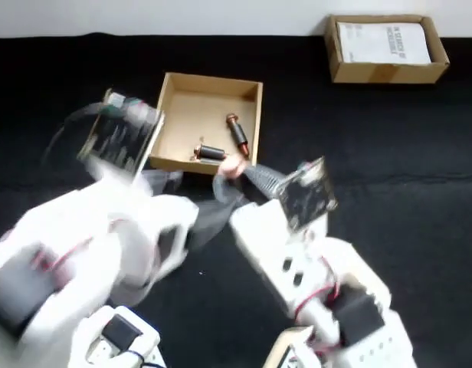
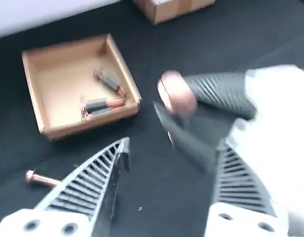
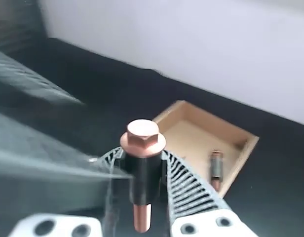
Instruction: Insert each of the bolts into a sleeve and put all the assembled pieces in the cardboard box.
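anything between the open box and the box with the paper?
No: the high view shows bare black table between the open box and the paper box.

Copper sheen, matt black
The bolt [image 3: 142, 137] was glossy copper-toned metal, its sleeve [image 3: 144, 180] smooth matt black; the right claw [image 3: 142, 160] was ribbed grey plastic, the cardboard box [image 3: 196, 131] matt brown, the tabletop [image 1: 389, 199] dull black cloth.

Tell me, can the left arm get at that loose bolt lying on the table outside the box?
Probably yes: the left gripper is open, and the loose bolt lies bare on the black table beside one finger, outside the cardboard box, nothing covering it.
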Controlling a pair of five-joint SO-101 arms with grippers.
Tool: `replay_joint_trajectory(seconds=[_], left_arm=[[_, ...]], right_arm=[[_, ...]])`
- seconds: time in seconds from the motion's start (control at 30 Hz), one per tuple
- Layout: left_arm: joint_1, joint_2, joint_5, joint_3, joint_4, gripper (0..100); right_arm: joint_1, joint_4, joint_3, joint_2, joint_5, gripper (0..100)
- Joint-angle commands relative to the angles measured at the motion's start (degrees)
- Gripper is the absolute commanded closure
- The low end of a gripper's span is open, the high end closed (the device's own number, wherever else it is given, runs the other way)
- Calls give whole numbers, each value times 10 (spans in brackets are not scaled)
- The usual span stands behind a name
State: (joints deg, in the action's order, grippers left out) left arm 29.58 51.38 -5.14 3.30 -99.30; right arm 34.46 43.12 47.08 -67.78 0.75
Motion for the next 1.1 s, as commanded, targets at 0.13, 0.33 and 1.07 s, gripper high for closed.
replay_joint_trajectory(seconds=[0.13, 0.33, 1.07], left_arm=[[7, 120, 60, -3, -27, 973], [0, 220, 167, -98, -21, 991], [-538, 523, 89, -842, 549, 991]], right_arm=[[-35, -30, -90, 96, 52, 991], [-36, -32, -189, 228, 138, 991], [-54, -31, -674, 903, 370, 991]])
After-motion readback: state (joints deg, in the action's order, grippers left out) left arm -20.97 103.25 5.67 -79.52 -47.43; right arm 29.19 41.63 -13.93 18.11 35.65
